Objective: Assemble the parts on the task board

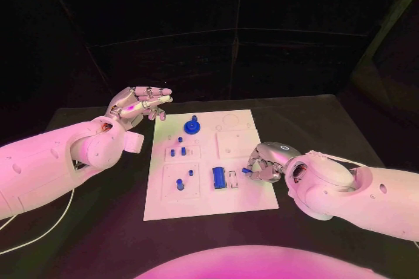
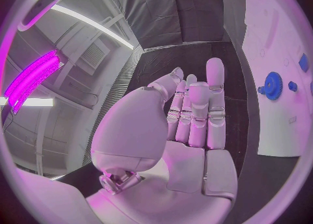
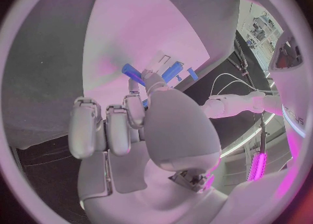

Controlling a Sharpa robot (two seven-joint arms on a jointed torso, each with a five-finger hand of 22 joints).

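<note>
From the head view, the task board (image 1: pixel 209 200) lies flat on the dark surface (image 1: pixel 323 118) between the two arms. The right hand (image 1: pixel 264 162) sits at the board's right edge, its fingers curled in around a small blue part (image 1: pixel 247 169) that shows just at its fingertips, beside the blue block (image 1: pixel 217 178) standing in the board. The left hand (image 1: pixel 138 105) hovers off the board's far left corner, fingers loosely apart and holding nothing; the blue gear (image 1: pixel 192 128) lies on the board just beyond its fingertips, and several small blue pegs (image 1: pixel 180 150) stand a little nearer the robot.

In the left wrist view, the left hand's fingers (image 2: pixel 215 104) reach out straight and side by side, empty, with the gear off to the side of them on the white plate.

In the right wrist view, the right hand's fingers are bent inward and a blue piece sticks out past the fingertip (image 3: pixel 151 80); it appears pinched there, though the thumb hides the contact.

The parts look like small, rigid, light plastic, with smooth faces that could slip or twist in metal fingertips. A pinch across the short sides of a peg, or across the gear's hub rather than its teeth, seems the soundest hold, with little force needed.
</note>
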